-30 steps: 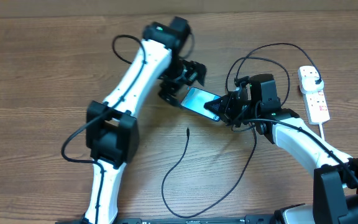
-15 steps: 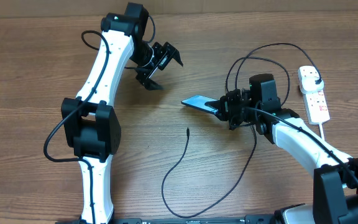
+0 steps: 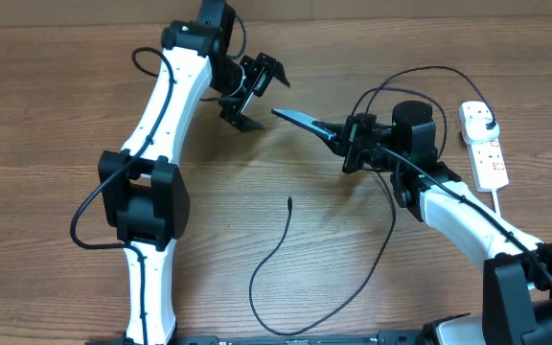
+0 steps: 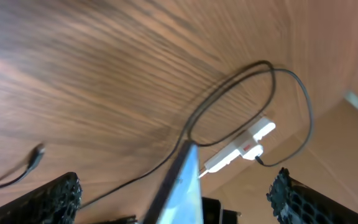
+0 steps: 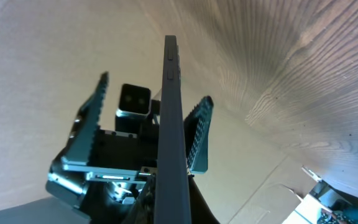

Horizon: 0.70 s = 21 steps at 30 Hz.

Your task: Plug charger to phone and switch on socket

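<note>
No legible txt; print on socket [image 3: 490, 161] too small.

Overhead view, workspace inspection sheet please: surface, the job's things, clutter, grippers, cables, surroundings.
Surface: wooden table, brown grain.
Job's things: phone turned on edge in the right gripper; charger tip lying loose on the table, apart from the phone; socket at the right, black plug in it.
Clutter: nothing seen.
Grippers: left gripper open, empty, beside the phone; right gripper shut on the phone.
Cables: charger loops across the table; white cord runs from the socket.
Surroundings: tan board behind the table.
</note>
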### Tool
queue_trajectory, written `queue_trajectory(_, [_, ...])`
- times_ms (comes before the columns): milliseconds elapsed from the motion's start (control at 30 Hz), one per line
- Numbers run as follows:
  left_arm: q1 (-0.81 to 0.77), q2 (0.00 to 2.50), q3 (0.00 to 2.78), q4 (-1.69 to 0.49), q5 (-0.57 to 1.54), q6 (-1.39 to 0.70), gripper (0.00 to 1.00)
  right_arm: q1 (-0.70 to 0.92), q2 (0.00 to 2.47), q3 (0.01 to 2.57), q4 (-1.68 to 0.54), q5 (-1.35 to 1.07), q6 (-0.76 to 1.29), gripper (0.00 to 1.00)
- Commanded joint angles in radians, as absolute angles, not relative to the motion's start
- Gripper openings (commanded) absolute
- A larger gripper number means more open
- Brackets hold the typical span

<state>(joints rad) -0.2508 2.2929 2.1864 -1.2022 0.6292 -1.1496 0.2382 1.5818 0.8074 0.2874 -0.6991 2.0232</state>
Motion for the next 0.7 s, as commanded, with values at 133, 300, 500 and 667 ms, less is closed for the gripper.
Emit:
queue_trajectory(133, [-0.275, 2.286, 2.208, -1.085, 0.75, -1.065, 0.99, 0.228, 1.576, 0.822, 0.306, -0.696, 2.162, 0.04])
queue_trajectory(300, [-0.274, 2.253, 2.208, -1.041, 0.749, -1.024, 1.0, 0.203, 1.576, 0.822, 0.31, -0.663, 2.122, 0.04])
queue_trajectory(500, [-0.26, 2.242, 2.208, -0.954, 0.857, -1.011, 1.0, 0.152, 1.576, 0.822, 0.348, -0.636, 2.053, 0.04])
queue_trajectory(667, [-0.247, 2.242, 2.207, -0.945, 0.92, -0.972, 1.0, 0.102, 1.576, 0.822, 0.406, -0.636, 2.009, 0.04])
